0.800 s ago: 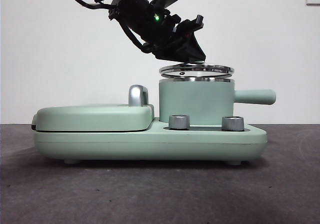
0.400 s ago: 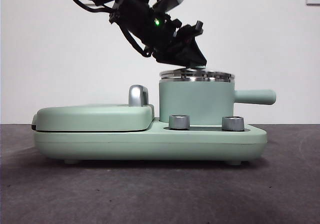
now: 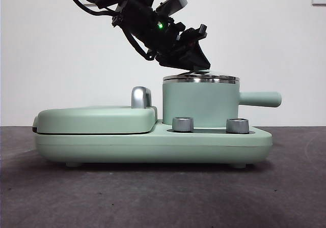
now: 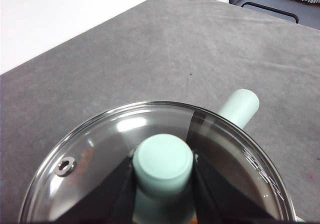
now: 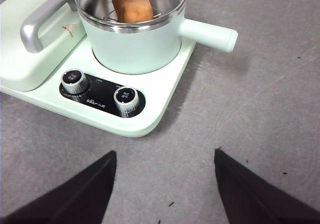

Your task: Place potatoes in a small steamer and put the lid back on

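Note:
The mint-green small steamer [image 3: 199, 103] stands on the right half of the appliance, its straight handle [image 3: 260, 98] pointing right. The glass lid [image 3: 200, 78] lies flat on the steamer's steel rim. My left gripper [image 3: 196, 67] comes down from the upper left and is shut on the lid's mint-green knob [image 4: 163, 159], one jaw on each side. The orange-brown potato [image 5: 132, 6] shows inside the steamer [image 5: 135, 46] in the right wrist view. My right gripper [image 5: 165, 156] is open and empty over the grey table in front of the appliance.
The mint-green appliance base [image 3: 153, 144] carries a flat griddle cover [image 3: 97, 118] with a steel handle [image 3: 140, 96] on the left. Two steel dials [image 3: 182, 124] [image 3: 237, 125] sit at its front. Grey table surrounds it.
My left gripper has lowered the lid from a little above the steamer down onto its rim. The gap between lid and rim has closed.

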`<state>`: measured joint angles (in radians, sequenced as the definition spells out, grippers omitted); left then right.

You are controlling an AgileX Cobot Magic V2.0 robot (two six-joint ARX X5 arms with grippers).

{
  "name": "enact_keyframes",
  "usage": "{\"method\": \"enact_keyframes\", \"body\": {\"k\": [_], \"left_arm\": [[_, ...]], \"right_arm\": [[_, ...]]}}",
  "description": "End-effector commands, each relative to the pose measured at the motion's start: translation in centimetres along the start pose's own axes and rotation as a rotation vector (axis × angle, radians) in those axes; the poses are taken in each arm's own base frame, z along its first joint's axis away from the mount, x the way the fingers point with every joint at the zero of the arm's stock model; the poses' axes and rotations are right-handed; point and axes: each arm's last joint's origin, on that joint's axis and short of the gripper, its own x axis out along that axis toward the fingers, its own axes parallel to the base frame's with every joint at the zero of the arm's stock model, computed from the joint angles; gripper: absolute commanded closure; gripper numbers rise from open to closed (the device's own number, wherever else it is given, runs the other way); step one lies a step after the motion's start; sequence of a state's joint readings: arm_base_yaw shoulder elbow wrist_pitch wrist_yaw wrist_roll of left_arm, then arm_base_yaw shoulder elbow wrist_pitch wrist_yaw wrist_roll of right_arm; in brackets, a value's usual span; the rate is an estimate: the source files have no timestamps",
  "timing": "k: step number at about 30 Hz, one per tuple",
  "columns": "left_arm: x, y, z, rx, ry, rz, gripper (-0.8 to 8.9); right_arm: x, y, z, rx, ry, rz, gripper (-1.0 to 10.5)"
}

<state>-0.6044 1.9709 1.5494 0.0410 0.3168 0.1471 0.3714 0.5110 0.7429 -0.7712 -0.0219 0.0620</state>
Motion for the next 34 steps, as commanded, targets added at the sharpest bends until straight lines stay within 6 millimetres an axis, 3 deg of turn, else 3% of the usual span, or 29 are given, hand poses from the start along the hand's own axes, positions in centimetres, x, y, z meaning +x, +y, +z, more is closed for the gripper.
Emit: {"method": "enact_keyframes", "body": {"k": [1,20,28,34], "left_arm": [[0.9,-0.1,-0.4,0.022,0.017,-0.011,8.05],[0.0,0.2,-0.2,0.082,0.064,-0.006,7.94],[0.0,0.2,0.0,0.083,0.043,-0.002,5.26],[-0.4,0.1,0.7,0.069,0.014,0.001,4.93]], "right_arm": [[0.0,0.0,0.1,0.011,-0.006,-0.001,6.4],[0.0,0.0,0.1,0.011,-0.007,-0.019,6.4],[0.0,0.0,0.0,0.011,0.005,-0.02,6.4],[0.0,0.0,-0.3,0.012,0.035,-0.022,6.4]]}}
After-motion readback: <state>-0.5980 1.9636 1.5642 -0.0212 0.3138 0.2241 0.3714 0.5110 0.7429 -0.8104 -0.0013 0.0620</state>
